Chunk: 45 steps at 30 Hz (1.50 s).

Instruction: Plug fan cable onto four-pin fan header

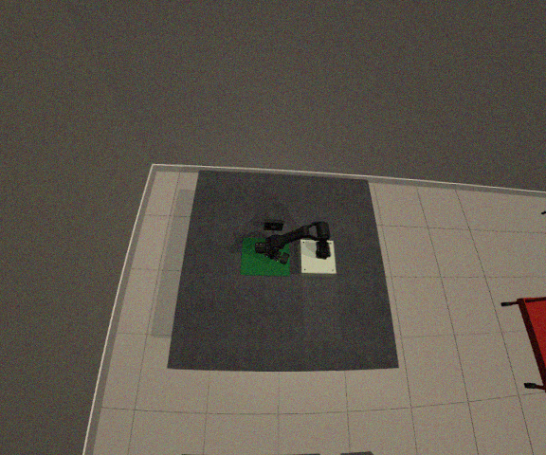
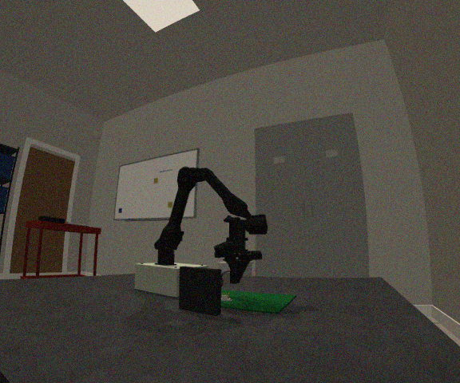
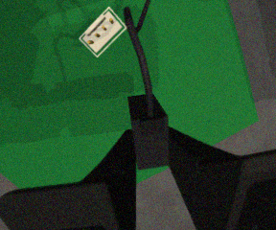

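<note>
The black plug (image 3: 149, 141) is between my two fingertips in the wrist view, with its black cable (image 3: 142, 59) running up out of its top. My gripper (image 3: 146, 132) (image 2: 234, 282) is shut on the plug, and holds it above the green board (image 3: 200, 86) (image 2: 263, 302) (image 1: 256, 268). The white four-pin header (image 3: 103, 32) stands on the board, up and to the left of the plug in the wrist view, turned at an angle to it. Its pins show bare. In the exterior view the header (image 2: 226, 297) is small, low beneath the gripper. The plug's underside is hidden.
The dark fan (image 2: 200, 290) (image 1: 273, 226) stands upright beside the board. The arm's pale base box (image 2: 156, 280) (image 1: 312, 265) is on the other side of the board in the top view, a short gap away. All stand on the dark table top (image 1: 282, 323).
</note>
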Tool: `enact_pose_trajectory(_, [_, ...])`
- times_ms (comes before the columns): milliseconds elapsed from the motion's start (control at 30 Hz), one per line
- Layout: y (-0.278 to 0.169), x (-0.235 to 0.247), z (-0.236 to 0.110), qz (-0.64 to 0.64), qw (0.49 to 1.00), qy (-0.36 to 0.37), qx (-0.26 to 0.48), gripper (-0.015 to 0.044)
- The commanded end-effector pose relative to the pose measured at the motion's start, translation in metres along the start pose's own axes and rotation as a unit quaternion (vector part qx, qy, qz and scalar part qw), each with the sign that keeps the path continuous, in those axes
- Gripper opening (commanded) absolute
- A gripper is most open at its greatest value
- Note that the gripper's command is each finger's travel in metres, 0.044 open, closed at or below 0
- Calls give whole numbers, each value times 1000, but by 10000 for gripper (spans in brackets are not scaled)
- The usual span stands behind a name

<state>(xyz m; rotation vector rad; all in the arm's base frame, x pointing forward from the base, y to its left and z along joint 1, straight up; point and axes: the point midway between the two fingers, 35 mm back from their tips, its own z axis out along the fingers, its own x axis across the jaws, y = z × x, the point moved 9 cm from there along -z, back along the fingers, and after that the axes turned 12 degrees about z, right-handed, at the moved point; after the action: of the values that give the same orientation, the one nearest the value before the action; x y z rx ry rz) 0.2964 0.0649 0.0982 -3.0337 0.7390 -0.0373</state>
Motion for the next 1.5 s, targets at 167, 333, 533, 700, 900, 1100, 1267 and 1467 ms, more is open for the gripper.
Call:
enact_pose_trajectory(167, [8,6,0,-151,989,1,-3,0])
enact_pose_trajectory(333, [13,9,0,-236,972,1,-4,0])
enact_pose_trajectory(533, [19,13,0,-335,942,1,-4,0])
enact_pose_trajectory(700, [24,16,0,-416,909,0,-4,0])
enact_pose_trajectory(900, [29,20,0,-508,861,0,-5,0])
enact_pose_trajectory(1100, [35,23,0,-595,804,-1,-5,0])
enact_pose_trajectory(1267, [40,26,0,-662,749,-1,-5,0])
enact_pose_trajectory(1467, [46,29,0,-736,677,-2,-5,0])
